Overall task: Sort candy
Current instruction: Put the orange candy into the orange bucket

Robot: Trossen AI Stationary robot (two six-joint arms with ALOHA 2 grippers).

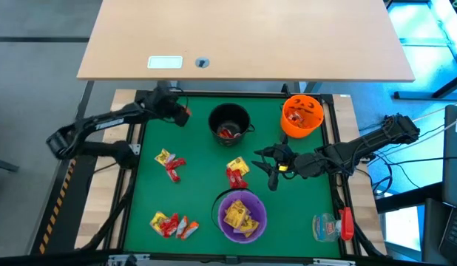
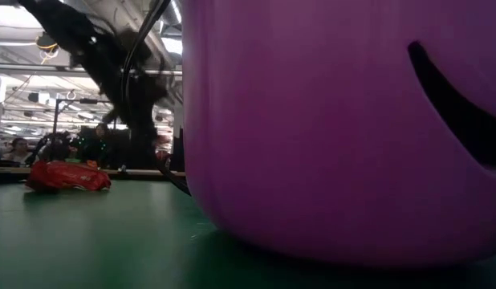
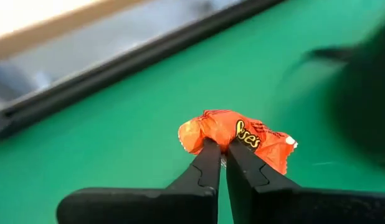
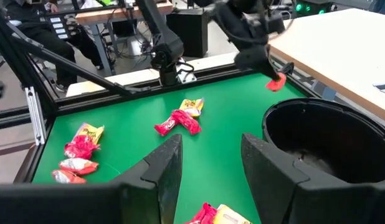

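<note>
Right now my left gripper (image 3: pixel 220 149) is pinched tight on a small orange foil-wrapped peanut-butter-cup candy (image 3: pixel 233 135), held above the green felt desk (image 1: pixel 199 185) near its far left corner, just beside the round black plastic cauldron bowl (image 1: pixel 229 123). To do this step well, I judge I should carry the orange candy clear over a bowl's rim before releasing; the grip is only on the wrapper's edge (it could slip if I swing fast), so slow and level is my plan. Which bowl suits it is a call: the orange pumpkin-faced bowl (image 1: pixel 302 116) at the far right matches its colour, but the black one is closer.

My right gripper (image 4: pixel 205 165) hangs partly open and empty near the desk's middle, between the black bowl and the purple pumpkin-faced bowl (image 1: pixel 242 216).

Counting: three bowls. Loose candy sits in three clusters of shiny red and yellow wrapped sweets: one at the left (image 1: pixel 170 165), one at the near left (image 1: pixel 171 224), one at the centre (image 1: pixel 237 172); I cannot count the pieces in each. The purple bowl holds yellow ones, the black bowl something red.
</note>
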